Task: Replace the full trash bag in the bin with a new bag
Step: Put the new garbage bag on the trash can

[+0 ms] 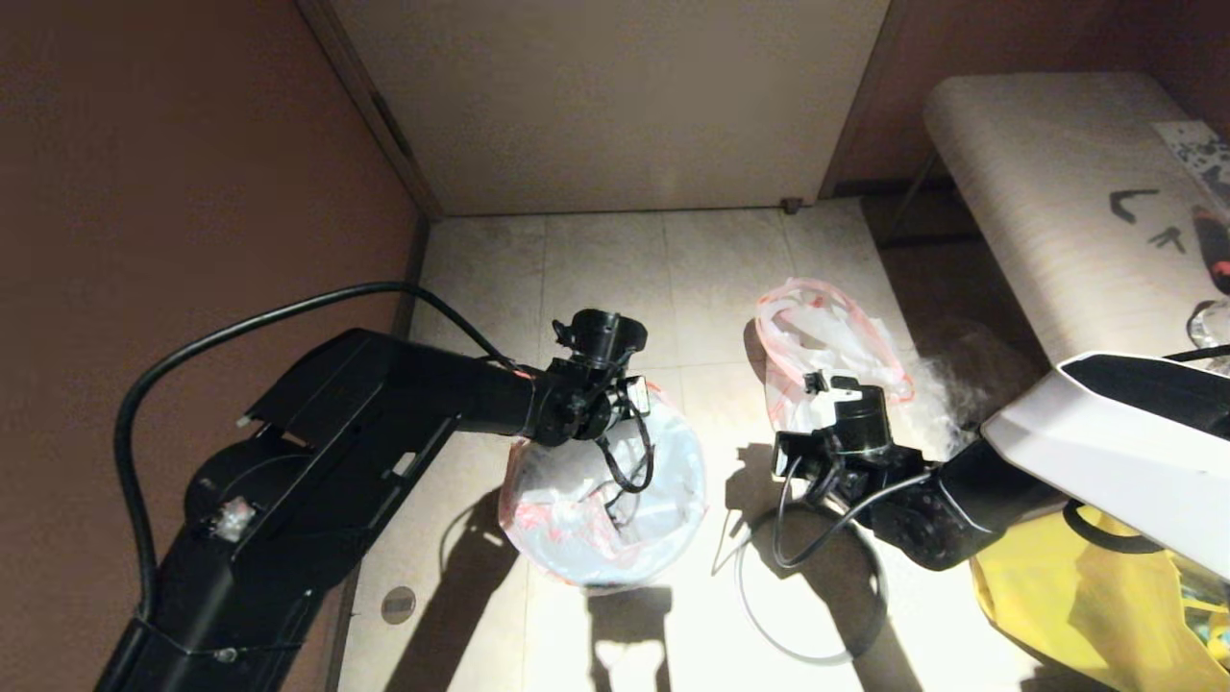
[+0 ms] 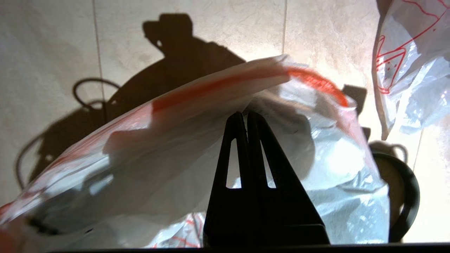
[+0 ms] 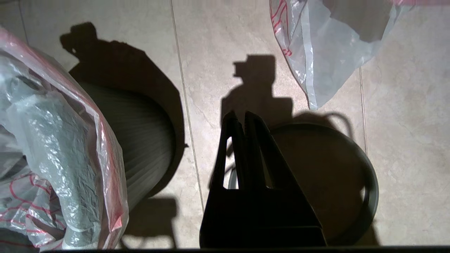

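Note:
The bin [image 3: 140,140], black and ribbed, stands on the tiled floor with the full trash bag [image 1: 586,519] bulging out of its top. Crumpled plastic with red print shows through the bag; I cannot make out bottles. My left gripper [image 2: 246,114] is shut on the bag's red-orange hem [image 2: 218,84], at the bag's far side in the head view. The bin's grey hoop [image 1: 759,630] lies on the floor to the right. My right gripper [image 3: 242,114] hangs shut and empty over the hoop's [image 3: 372,196] far edge. The new bag [image 1: 826,336] lies limp just beyond it.
A big yellow bag [image 1: 1076,615] sits at the lower right under my right arm. A pale bench [image 1: 1057,192] stands at the right rear. A brown wall [image 1: 173,192] runs along the left and a round floor drain [image 1: 398,604] sits near it.

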